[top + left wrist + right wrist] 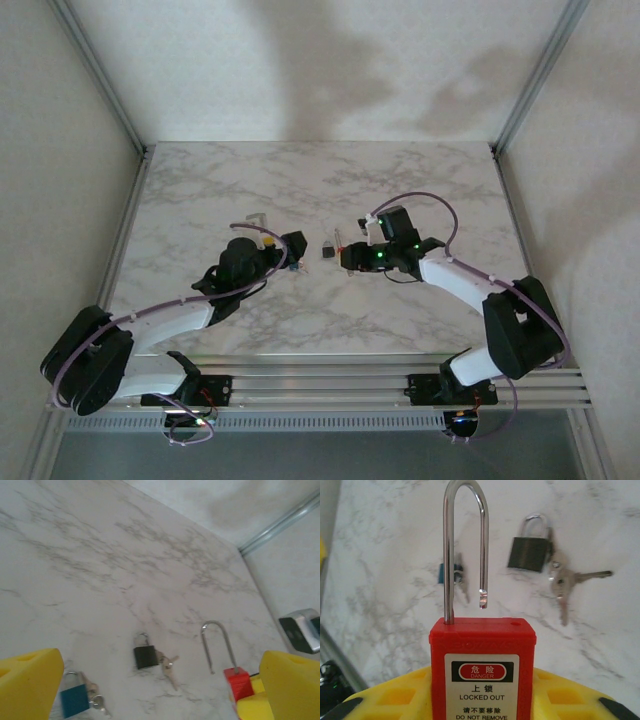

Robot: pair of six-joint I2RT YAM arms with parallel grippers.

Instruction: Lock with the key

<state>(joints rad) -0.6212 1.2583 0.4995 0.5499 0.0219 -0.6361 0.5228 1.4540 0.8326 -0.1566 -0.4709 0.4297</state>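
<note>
A red padlock (482, 670) with a "DANGER / LOCKED OUT" label stands upright between the yellow fingers (395, 697) of my right gripper (482, 702), which is shut on its body. Its long steel shackle (465, 540) is open, the free end hanging above the body. No key shows on the red padlock. In the left wrist view the red padlock (238, 680) is at the lower right. My left gripper (160, 682) is wide open and holds nothing, with its yellow fingers (30, 680) on either side. In the top view the two grippers face each other, left gripper (296, 250) and right gripper (338, 256).
A black padlock (145, 656) with a bunch of keys (170, 669) lies on the marble table (125, 570). A blue padlock (74, 697) with keys lies nearer my left finger. Both also lie beyond the red lock: black padlock (530, 552), blue padlock (441, 573). Frame posts (110, 90) stand at the back corners.
</note>
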